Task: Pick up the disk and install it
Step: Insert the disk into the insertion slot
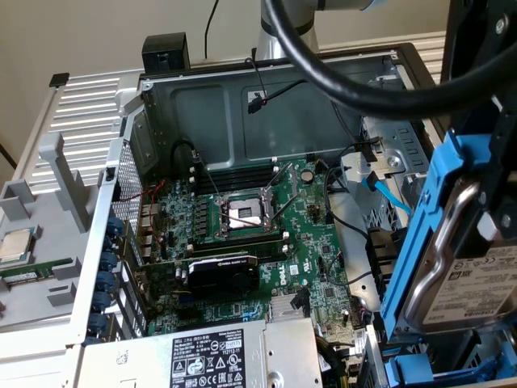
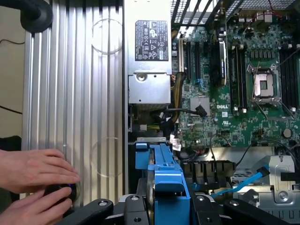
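The disk (image 1: 472, 287) is a silver hard drive with a white label, clipped in a bright blue carrier frame (image 1: 426, 234). It hangs on edge, tilted, above the drive bay at the exterior view's right edge of the open computer case (image 1: 242, 105). My gripper (image 1: 485, 174) comes down on it from above and is shut on it. In the wrist view the black fingers (image 2: 133, 206) flank the blue carrier (image 2: 166, 183) on both sides, with my gripper (image 2: 166, 208) closed on it over the case's corner.
The motherboard (image 1: 242, 242) with its bare CPU socket (image 1: 242, 214) lies in the case, the grey power-supply box (image 1: 214, 356) beside it. A blue cable (image 1: 388, 194) and black connectors (image 2: 211, 171) sit near the bay. A person's hands (image 2: 35, 183) rest on the ribbed table (image 2: 75, 93).
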